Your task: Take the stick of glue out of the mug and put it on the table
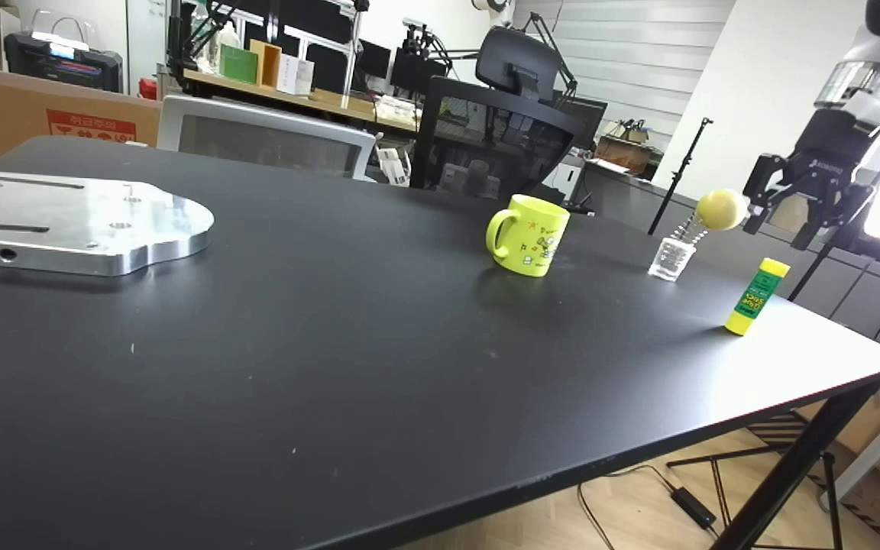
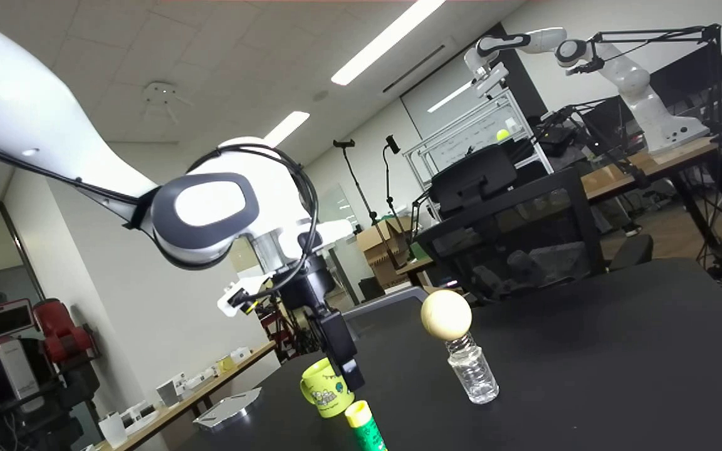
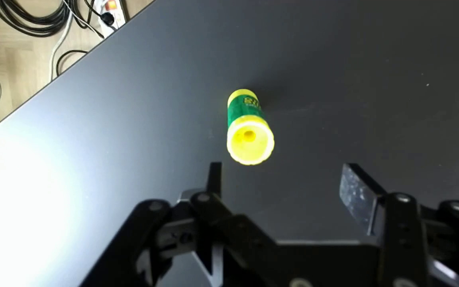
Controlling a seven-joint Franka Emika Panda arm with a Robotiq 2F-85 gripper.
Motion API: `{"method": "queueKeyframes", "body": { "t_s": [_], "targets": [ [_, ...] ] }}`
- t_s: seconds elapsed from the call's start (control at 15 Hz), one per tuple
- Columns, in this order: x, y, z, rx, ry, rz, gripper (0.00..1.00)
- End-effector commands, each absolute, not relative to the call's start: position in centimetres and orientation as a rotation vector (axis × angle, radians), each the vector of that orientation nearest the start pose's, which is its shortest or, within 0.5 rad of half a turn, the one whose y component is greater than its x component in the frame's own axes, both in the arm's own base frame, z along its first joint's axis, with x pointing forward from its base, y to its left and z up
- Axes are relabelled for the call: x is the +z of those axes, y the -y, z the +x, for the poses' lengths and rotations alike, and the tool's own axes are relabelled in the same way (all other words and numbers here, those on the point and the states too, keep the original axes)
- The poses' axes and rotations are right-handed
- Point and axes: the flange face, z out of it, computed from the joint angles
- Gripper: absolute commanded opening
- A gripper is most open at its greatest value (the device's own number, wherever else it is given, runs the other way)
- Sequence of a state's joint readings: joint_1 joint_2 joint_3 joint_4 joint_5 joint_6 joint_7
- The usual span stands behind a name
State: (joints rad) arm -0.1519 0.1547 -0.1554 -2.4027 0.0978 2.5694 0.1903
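The stick of glue stands upright on the black table (image 1: 348, 344), near the table's edge; it shows in both exterior views (image 1: 757, 296) (image 2: 367, 431), with yellow ends and a green label. In the wrist view the stick of glue (image 3: 247, 109) is seen from above, ahead of the fingers. The yellow-green mug (image 1: 529, 237) stands upright, apart from it; it also shows in an exterior view (image 2: 326, 391). The mug's inside is hidden. My gripper (image 1: 778, 231) is open and empty above the table, over the stick of glue. In the wrist view its fingers (image 3: 281, 171) are wide apart.
A small clear glass cup (image 1: 671, 260) with a spring and a yellow ball (image 1: 722, 209) stands near the stick of glue; both show in an exterior view (image 2: 474, 374). A metal plate (image 1: 81, 218) lies at the table's far end. Chairs (image 1: 493, 141) stand behind the table.
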Motion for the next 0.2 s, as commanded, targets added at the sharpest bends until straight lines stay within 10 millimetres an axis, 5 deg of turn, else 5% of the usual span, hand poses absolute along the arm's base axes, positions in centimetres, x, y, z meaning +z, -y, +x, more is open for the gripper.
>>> {"method": "queueKeyframes", "body": {
  "t_s": [0.0,0.07,0.13],
  "targets": [
    [26.8,15.2,47.5,-0.015,-0.859,-2.996,1.00],
    [27.9,15.1,47.5,-0.025,-0.851,-2.994,0.89],
    [28.2,15.0,47.4,-0.032,-0.851,-2.993,0.95]
  ]
}}
